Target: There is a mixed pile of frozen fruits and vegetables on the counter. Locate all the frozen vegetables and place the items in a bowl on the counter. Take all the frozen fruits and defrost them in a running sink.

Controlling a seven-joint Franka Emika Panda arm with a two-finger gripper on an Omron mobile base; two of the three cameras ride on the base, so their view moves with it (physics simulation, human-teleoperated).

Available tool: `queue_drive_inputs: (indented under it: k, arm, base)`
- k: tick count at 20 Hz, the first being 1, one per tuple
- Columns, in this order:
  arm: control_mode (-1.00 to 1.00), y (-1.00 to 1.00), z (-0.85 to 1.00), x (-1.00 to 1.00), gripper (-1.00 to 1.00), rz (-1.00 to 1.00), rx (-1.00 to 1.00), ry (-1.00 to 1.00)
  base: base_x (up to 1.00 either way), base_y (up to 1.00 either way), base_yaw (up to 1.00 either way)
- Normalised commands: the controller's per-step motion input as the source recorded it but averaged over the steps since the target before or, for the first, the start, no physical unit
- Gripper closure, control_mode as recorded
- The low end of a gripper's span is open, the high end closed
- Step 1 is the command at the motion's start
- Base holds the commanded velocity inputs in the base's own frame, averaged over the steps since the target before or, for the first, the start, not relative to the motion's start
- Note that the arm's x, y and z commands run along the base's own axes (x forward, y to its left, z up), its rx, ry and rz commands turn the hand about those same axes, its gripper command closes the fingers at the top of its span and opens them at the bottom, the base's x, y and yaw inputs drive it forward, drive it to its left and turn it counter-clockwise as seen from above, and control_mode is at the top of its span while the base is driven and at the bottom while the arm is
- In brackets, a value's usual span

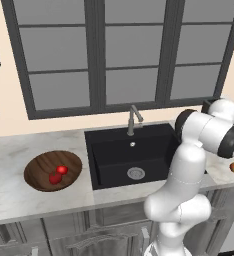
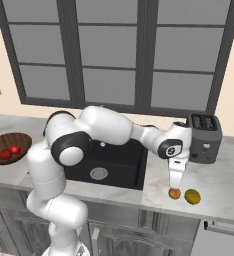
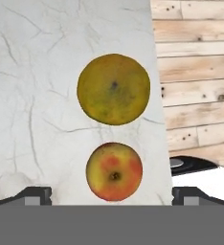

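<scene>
Right base view: the white arm reaches right, its open two-finger gripper (image 2: pixel 174 187) pointing down over the small orange-red fruit (image 2: pixel 174 193) near the marble counter's (image 2: pixel 224 185) front edge.

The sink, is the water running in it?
It looks off: no stream falls from the faucet, and the sink basin looks dry and holds no fruit.

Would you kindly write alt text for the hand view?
Looking straight down between open finger tips, an orange-red fruit lies on the marble counter with a yellow-green fruit just beyond it. Wooden floor shows past the counter's edge.
</scene>
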Motion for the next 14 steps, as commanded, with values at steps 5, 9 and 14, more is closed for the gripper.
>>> queue_drive_inputs:
  k: [5,9,14]
  arm:
    - [-1.00,-0.04,-0.08,-0.02,-1.00,-0.06,0.00,0.00]
    - [-1.00,-0.01,-0.12,-0.03,-1.00,-0.06,0.00,0.00]
    - [-1.00,-0.05,-0.12,-0.01,-1.00,-0.06,0.00,0.00]
  base:
    - [0.00,0.00,0.00]
    - [0.00,0.00,0.00]
    - [0.00,0.00,0.00]
